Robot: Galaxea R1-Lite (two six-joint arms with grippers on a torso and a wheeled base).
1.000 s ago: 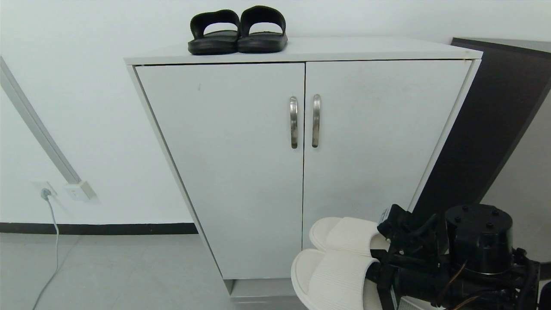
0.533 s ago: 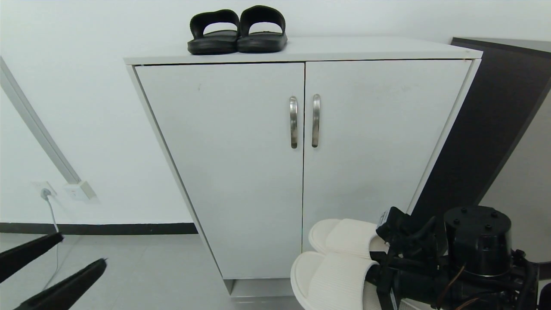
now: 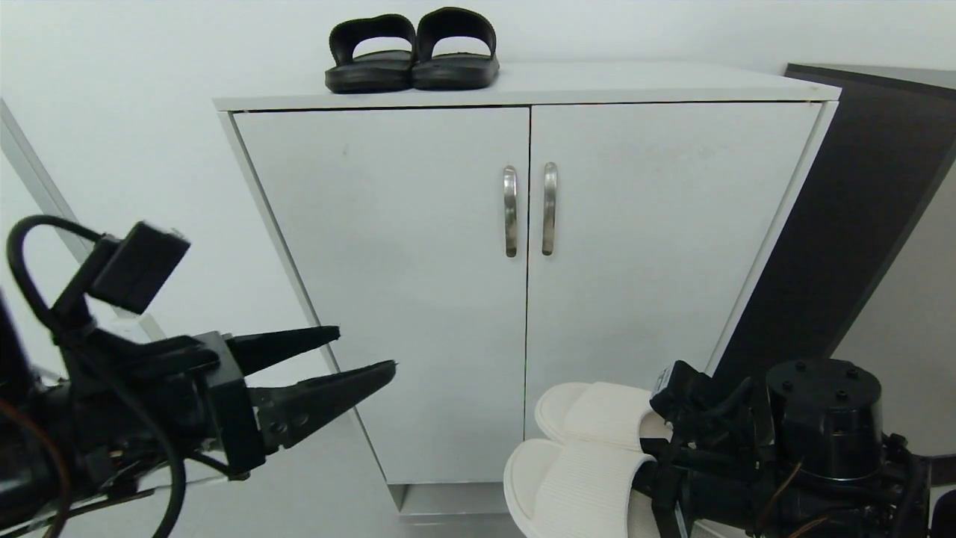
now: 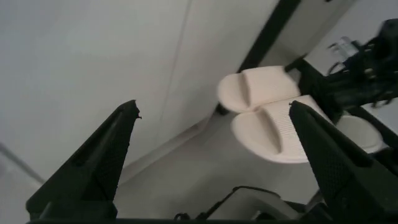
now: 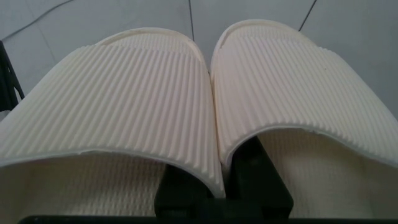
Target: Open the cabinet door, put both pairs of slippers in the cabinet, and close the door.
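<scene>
White slippers (image 3: pixel 590 448) sat pinched together in the right gripper (image 3: pixel 665 452), low by the cabinet (image 3: pixel 388 261). Left gripper (image 3: pixel 366 347) was wide open, probably for a handle (image 3: pixel 510 211). Black pair (image 3: pixel 412 52) sat on top.

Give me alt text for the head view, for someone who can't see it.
A closed white cabinet has black slippers on top. The right gripper holds cream slippers low before its right door; the open left gripper points toward the left door.
</scene>
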